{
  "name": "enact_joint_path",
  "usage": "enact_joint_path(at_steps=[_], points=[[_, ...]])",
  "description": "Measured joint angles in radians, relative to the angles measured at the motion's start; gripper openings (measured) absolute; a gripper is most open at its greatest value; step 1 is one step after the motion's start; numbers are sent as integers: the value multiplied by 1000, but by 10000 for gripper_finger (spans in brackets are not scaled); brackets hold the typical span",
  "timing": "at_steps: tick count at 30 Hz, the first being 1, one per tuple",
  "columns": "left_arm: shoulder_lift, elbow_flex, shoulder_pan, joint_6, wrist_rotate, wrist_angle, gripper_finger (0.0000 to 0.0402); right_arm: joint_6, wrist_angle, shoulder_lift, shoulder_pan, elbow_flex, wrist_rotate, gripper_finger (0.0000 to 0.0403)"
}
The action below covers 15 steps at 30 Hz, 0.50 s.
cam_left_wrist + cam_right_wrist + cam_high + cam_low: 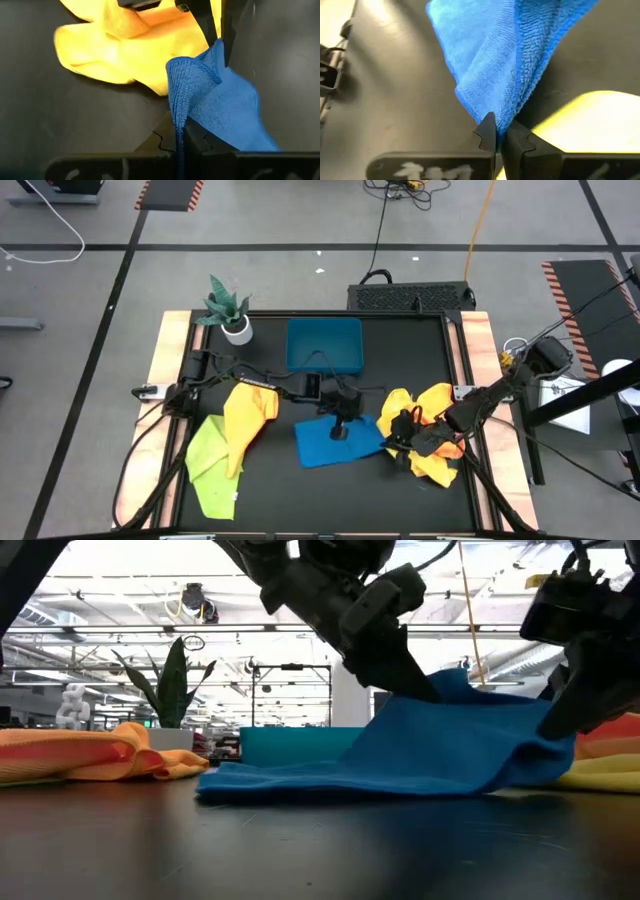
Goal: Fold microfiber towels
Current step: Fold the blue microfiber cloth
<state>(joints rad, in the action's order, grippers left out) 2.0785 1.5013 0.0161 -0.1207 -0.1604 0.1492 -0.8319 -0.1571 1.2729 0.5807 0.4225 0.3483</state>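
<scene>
One camera looks straight down on the whole worktop [300, 480], another sits at its surface looking level into the room, and each wrist camera peers closely past its own pincer, all four sharing the blue towel [335, 442].

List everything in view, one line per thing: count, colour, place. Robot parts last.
blue towel: one, blue, table centre, pinched by both claws.
yellow towel: one, yellow, left of the blue towel.
lime green towel: one, lime green, front left of table.
towel pile: yellow and orange, right side of table, count unclear.
tray: one, blue, rear centre.
potted plant: one, green in a white pot, rear left.
left claw: shut on blue towel.
right claw: shut on blue towel edge.
</scene>
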Motion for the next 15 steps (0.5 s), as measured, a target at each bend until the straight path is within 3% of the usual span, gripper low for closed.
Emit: enact_joint_path(at_steps=[15], points=[[0,-27,-48,21,-21,-74,3,39,58,-69,-110,0,-6,0]])
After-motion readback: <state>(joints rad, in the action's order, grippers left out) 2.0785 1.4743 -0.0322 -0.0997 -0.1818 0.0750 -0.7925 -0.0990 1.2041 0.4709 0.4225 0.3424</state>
